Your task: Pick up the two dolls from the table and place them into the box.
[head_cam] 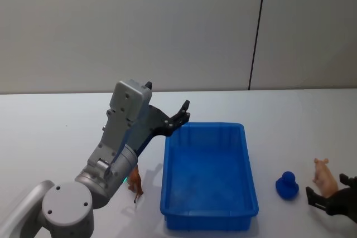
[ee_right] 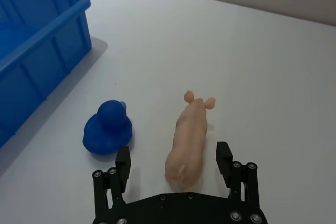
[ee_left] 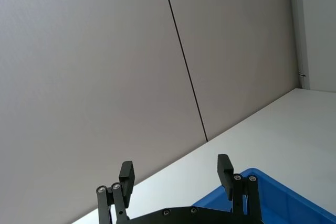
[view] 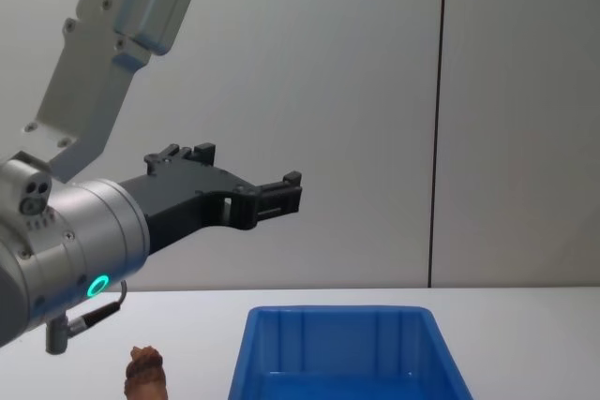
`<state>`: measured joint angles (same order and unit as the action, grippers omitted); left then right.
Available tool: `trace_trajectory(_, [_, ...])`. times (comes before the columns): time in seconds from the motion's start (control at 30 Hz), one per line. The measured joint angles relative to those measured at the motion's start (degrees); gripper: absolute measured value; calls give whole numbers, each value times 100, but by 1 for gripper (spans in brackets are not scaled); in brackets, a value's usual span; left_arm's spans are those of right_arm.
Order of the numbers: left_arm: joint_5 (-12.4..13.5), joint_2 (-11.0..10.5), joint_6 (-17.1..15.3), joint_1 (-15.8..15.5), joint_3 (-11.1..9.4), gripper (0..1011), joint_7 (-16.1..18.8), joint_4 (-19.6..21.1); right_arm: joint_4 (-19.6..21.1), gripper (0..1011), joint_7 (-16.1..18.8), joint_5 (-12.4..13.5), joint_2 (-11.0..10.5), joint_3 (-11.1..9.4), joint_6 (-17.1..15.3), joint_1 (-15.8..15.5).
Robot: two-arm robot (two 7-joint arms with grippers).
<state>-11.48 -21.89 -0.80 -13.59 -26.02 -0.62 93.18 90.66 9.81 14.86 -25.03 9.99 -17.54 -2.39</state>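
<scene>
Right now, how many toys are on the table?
3: reddish-brown figure left of the blue bin; blue duck and pink pig right of it. The left arm may hide more.

Brown doll (head_cam: 135, 181) left of box (head_cam: 249, 163), pink doll (head_cam: 323, 175) right.

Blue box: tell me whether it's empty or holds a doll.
Empty. The box shows a bare floor in the head view; the reddish-brown doll stands on the table left of it, the pink doll right of it.
</scene>
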Motion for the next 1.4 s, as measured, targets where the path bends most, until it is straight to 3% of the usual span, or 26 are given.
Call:
trace_trajectory(0.2, [0,0,0,0,0,1001,0,0,-203,1001,44,-45,91,54,-36,108])
trace_trajectory(0.33, [0,0,0,0,0,1001,0,0,-314,943,60,-73,140,78,-60,168])
trace_trajectory(0.97, [0,0,0,0,0,1001,0,0,-482,375,-78,-168,212,76,-3,265])
trace_trajectory(1.4, [0,0,0,0,0,1001,0,0,-179,360,-182,-430,156,45,388,195])
